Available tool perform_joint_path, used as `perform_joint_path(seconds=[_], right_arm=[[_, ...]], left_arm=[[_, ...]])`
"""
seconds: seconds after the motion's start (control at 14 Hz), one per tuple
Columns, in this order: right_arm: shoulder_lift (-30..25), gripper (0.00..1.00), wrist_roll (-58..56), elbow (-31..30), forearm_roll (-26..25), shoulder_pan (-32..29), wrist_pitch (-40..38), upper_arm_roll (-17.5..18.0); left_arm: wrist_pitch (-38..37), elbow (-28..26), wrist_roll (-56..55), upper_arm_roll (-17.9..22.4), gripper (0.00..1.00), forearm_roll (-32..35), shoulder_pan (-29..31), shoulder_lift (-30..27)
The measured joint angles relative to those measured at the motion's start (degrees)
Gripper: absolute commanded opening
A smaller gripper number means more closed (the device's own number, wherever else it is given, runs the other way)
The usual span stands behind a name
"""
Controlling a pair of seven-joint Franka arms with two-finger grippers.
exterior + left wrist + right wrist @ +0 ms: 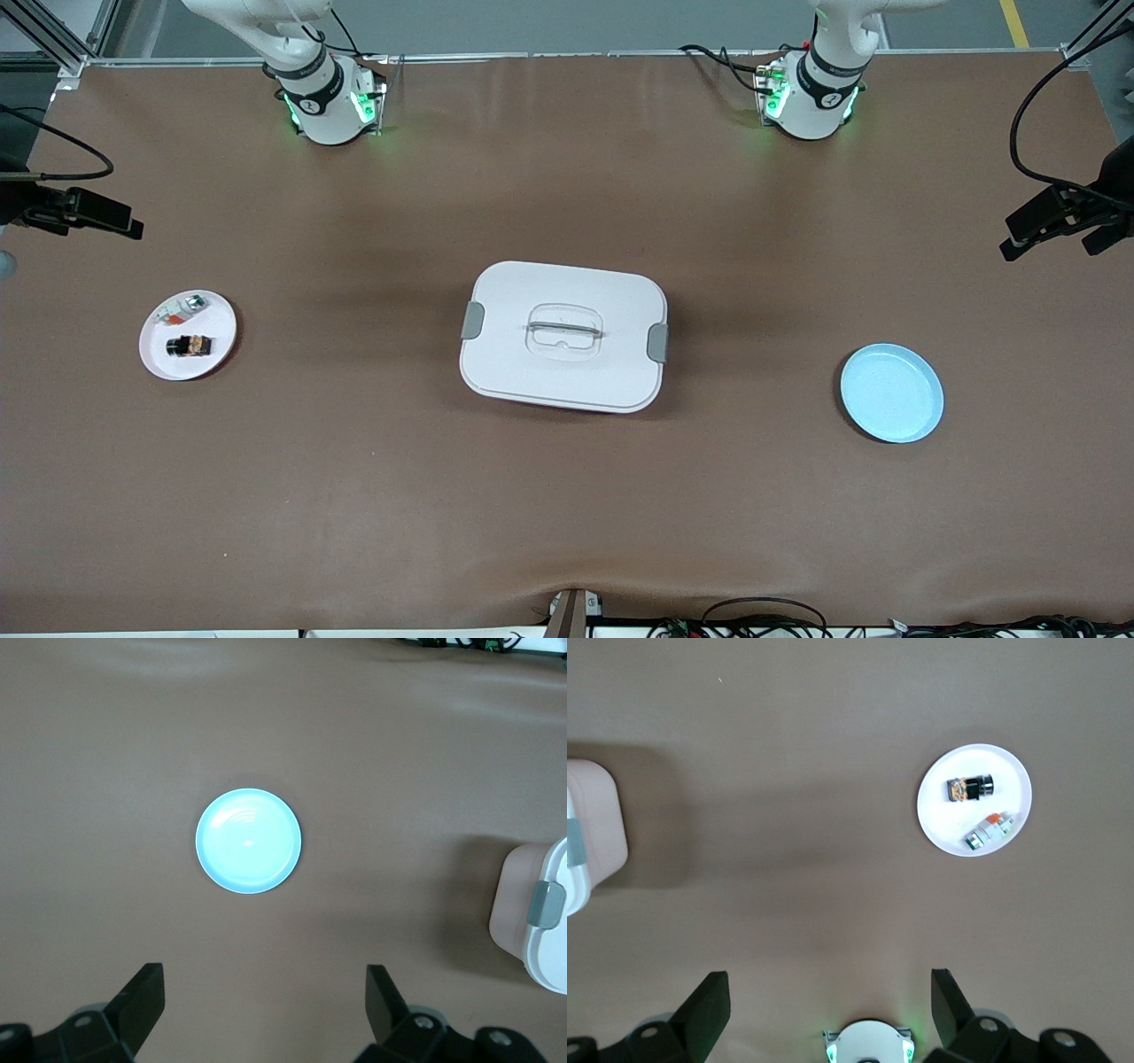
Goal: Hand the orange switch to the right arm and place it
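1. The orange switch (190, 346) lies on the white plate (220, 310) toward the right arm's end of the table, touching nothing but the plate.
2. A small white-green-orange piece (183, 309) lies just beside it on the same plate, farther from the front camera.
3. The left gripper (266, 1001) hangs high over the blue plate (248, 841), fingers spread fully, holding nothing.
4. The right gripper (831, 1001) hangs high over bare table (788, 904), fingers spread fully, holding nothing.
5. The white lidded container (563, 336) sits mid-table between both plates.
6. Risk: the two pieces lie close together; a poorly centred pinch may seize or knock the wrong one.
7. Risk: the switch is tiny; a handover may drop it.
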Motion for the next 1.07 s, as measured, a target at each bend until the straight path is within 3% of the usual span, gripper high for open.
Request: perform_joint_path(seconds=[1.07], right_arm=[[-0.28,1.0,0.03,2.26,-0.73,1.45,3.22,0.13]], left_arm=[[0.0,0.0,0.0,-0.09,1.0,0.0,-0.2,0.0]])
